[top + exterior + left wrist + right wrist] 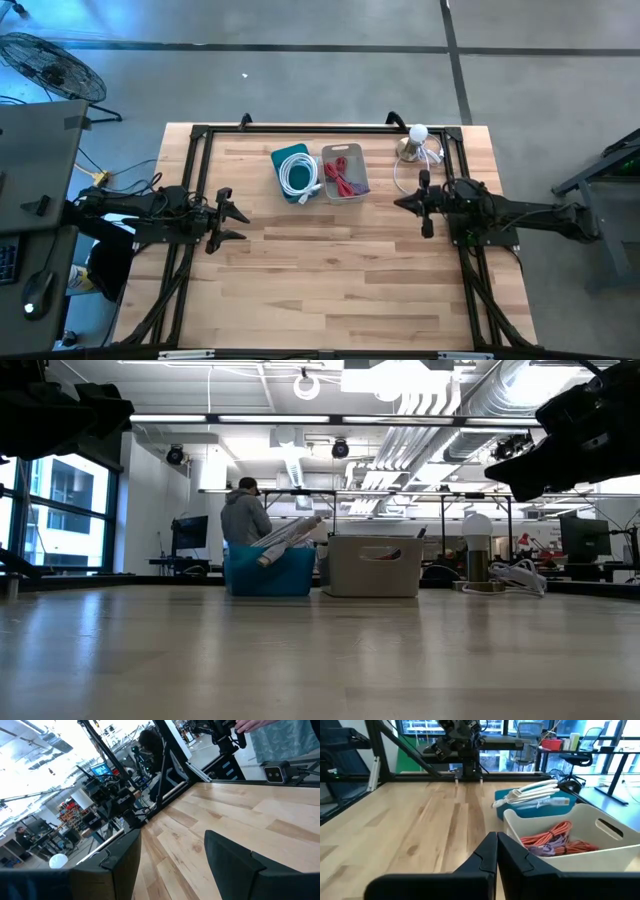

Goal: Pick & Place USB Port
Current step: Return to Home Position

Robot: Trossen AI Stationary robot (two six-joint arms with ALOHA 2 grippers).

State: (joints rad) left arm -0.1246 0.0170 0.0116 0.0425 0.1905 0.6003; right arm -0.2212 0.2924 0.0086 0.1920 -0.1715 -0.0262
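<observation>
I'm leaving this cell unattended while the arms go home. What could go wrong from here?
1. The white cable pokes above the rim of the blue bin, so it could spring out.
2. The lamp has its cord looping on the table beside the right gripper, which is shut. That arm might snag it when it moves.

The left gripper, open, is apart from everything.

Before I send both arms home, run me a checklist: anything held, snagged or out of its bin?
1. White cable inside blue bin: ok.
2. Red cable and purple cable inside gray bin: ok.
3. Left tool open, holding nothing: ok.
4. Right tool shut, holding nothing: ok.
5. Lamp and its cord apart from the right arm: cannot tell.
</observation>
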